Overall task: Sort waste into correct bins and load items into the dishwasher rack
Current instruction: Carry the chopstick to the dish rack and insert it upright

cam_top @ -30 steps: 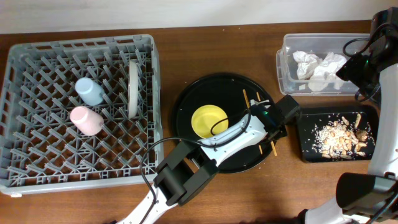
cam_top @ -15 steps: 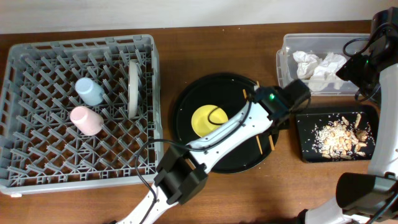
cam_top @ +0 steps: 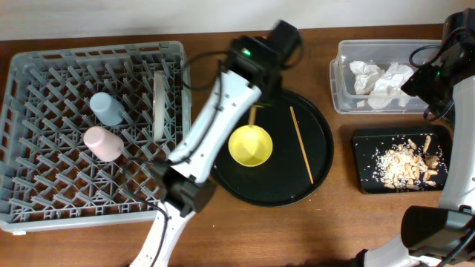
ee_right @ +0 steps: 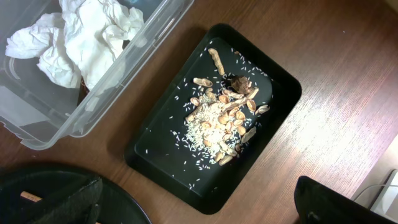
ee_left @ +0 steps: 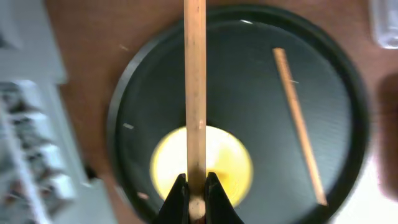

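L fingers [ee_left: 176,202] pinched narrow on one end of a wooden chopstick [ee_left: 195,93]. In the L wrist view the stick runs straight up the frame, out over the yellow bowl [ee_left: 230,162] and the round black tray [ee_left: 249,62] below it. It looks lifted clear of both, though contact can't be told for sure. From overhead the L arm [cam_top: 223,111] hides the grip itself; only a short bit of the stick shows, just above the bowl's rim.

Second chopstick [cam_top: 300,144] lies flat on the round tray, right of the bowl and apart from it, slanting down toward the tray's right edge. Bowl sits upright, left of tray centre.

Rack [cam_top: 96,50] is on the left of the tabletop [cam_top: 297,237], just beside the round tray. In it: light-blue cup [cam_top: 107,109] and pink cup [cam_top: 102,142], close together at centre-left, and a pale plate [cam_top: 159,105] standing on edge between pegs, nearer the rack's right side.

R fingers [ee_right: 336,202] spread wide, holding nothing, up over the right end of the tabletop. Below them the clear tub [ee_right: 37,124] holds crumpled white napkins [ee_right: 81,43]. The shallow black tray [ee_right: 286,93] just beside it holds food scraps [ee_right: 224,118], brownish chunks w/ pale crumbs scattered round them
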`<act>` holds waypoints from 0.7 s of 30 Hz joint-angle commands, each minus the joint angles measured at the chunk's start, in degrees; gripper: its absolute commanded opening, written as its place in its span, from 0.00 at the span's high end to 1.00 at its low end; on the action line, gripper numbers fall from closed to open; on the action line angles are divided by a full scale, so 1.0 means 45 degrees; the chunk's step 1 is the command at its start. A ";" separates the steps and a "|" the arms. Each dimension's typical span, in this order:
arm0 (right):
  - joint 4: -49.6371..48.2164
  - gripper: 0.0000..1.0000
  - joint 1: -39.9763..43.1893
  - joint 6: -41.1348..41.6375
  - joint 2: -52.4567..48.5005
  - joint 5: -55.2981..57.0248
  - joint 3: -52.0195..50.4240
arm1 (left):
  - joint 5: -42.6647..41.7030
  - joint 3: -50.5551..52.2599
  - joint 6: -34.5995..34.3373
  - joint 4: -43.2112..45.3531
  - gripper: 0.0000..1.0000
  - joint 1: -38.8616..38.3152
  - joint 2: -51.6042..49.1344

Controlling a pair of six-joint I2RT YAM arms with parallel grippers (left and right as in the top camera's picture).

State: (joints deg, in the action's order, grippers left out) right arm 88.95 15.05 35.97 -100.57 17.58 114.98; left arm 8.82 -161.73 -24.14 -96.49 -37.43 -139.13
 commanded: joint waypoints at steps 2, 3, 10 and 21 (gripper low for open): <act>0.0039 0.01 0.0078 0.0073 -0.0092 0.0243 0.0073 | -0.0136 0.0583 0.2725 -0.0053 0.99 0.1409 0.0039; 0.0039 0.01 0.0078 0.0073 -0.0092 0.0243 0.0073 | -0.0136 0.0801 0.2934 -0.0053 0.99 0.1705 0.0039; 0.0039 0.01 0.0078 0.0073 -0.0092 0.0243 0.0073 | -0.0131 0.2472 0.3264 -0.0058 1.00 0.3541 0.0039; 0.0039 0.01 0.0083 0.0073 -0.0092 0.0243 0.0073 | -0.0078 0.3065 0.3725 -0.0058 0.99 0.6552 0.0039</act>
State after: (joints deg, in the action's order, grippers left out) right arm 88.95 15.05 35.99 -100.57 17.58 114.98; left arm 8.78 -150.10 -8.54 -96.62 -12.29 -139.13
